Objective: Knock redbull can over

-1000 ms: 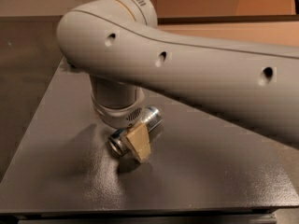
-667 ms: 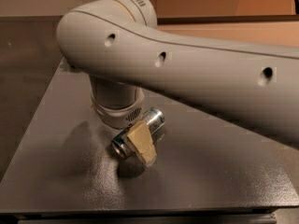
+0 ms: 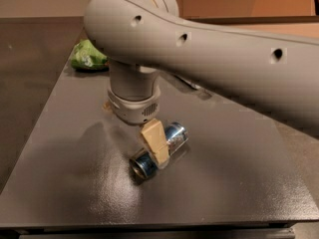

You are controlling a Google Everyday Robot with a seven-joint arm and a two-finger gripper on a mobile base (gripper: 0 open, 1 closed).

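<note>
Camera view: the redbull can [image 3: 175, 135] lies on its side on the dark grey desk [image 3: 70, 183], roughly at the middle of the desk's width and a little toward the near edge. It lies slantwise — 1 round end faces the near left, the shiny silver-blue end points to the far right.

The gripper [image 3: 155, 145] hangs straight above the can from a pale grey wrist; its tan tip crosses the can's middle and touches it, hiding part of the can's side. The gripper is released, not clenched on the can, though only that 1 tan part shows in front of the can.

The thick grey arm [image 3: 224, 68] runs from above the can to the right edge of the view, passing over the far half of the desk.

A crumpled green bag [image 3: 86, 56] rests well behind and left of the can — near the desk's far left corner, well apart from it.
</note>
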